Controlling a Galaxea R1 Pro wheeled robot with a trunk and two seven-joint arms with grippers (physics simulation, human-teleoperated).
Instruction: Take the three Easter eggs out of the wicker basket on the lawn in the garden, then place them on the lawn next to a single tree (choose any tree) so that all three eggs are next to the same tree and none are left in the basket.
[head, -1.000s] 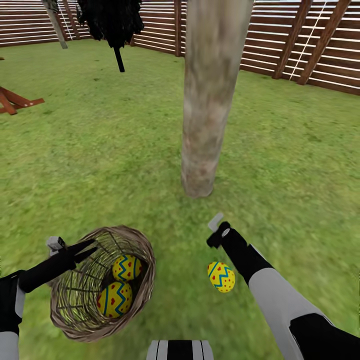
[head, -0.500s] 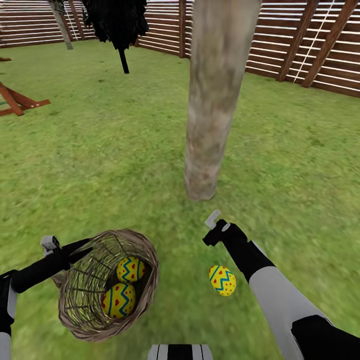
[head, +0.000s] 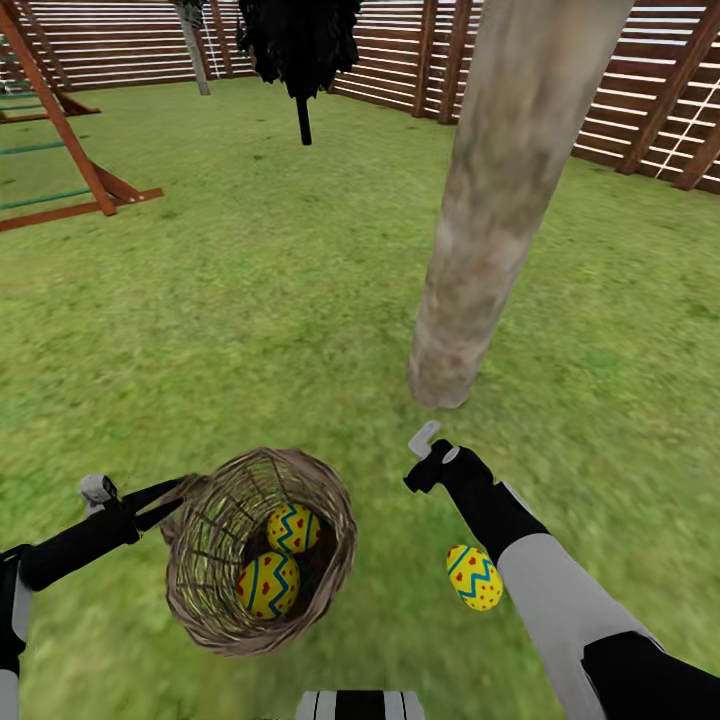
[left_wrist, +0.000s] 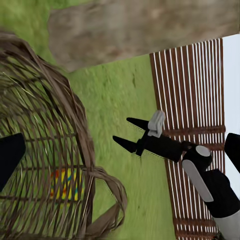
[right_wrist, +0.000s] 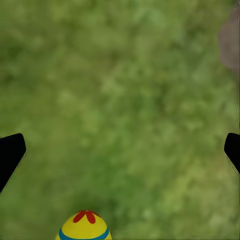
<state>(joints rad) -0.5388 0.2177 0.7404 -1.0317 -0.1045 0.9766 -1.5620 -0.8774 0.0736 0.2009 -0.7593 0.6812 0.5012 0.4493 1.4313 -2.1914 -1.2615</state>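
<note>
One egg (head: 474, 577) has been laid on the lawn (head: 250, 330) near the tree (head: 500, 210). Two eggs (head: 268, 584) are left in the wicker basket (head: 330, 520), also near the tree. The left pincer (head: 165, 497) is spread open beside the basket, empty; the right pincer (head: 424, 452) is spread open, empty.

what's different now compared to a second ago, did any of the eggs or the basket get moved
Mostly the camera turned: the whole head view slid rightward, bringing the play set further in. No egg changed place: two eggs stay in the wicker basket, one egg stays on the lawn near the tree. The left gripper still holds nothing; the right gripper stays open and empty.
</note>
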